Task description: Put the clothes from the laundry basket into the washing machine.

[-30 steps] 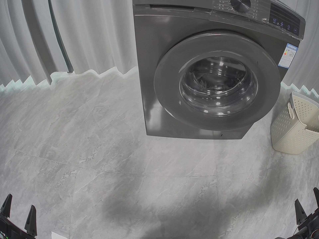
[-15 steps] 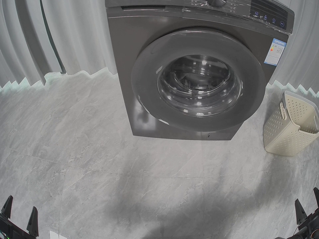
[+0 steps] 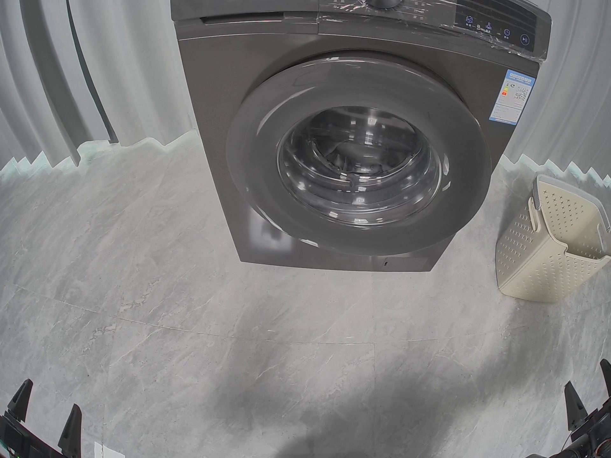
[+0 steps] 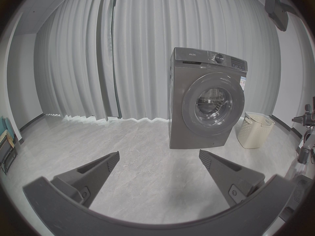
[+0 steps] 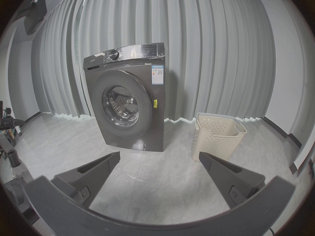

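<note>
A grey front-loading washing machine [image 3: 356, 128] stands against the curtain, its round glass door [image 3: 359, 160] closed. To its right on the floor sits a cream perforated laundry basket [image 3: 550, 249]; no clothes show over its rim. The washing machine [image 4: 205, 99] and laundry basket [image 4: 254, 130] stand well ahead of my left gripper [image 4: 159, 156], which is open and holds nothing. My right gripper [image 5: 159, 156] is likewise open, with the laundry basket [image 5: 218, 136] and washing machine [image 5: 128, 99] a good distance beyond it. In the head view, the left gripper [image 3: 44, 411] and right gripper [image 3: 592, 389] sit low at the bottom corners.
Pale pleated curtains [image 3: 95, 58] hang behind the machine, and a darker band [image 3: 86, 52] runs down them. Grey marble-look floor [image 3: 191, 326] stretches open between me and the machine. A small white object [image 3: 105, 450] lies near the left gripper.
The whole head view has shifted: the machine and basket now lie further left and look slightly larger, so the camera moved. Both grippers stay open in the same corners.
</note>
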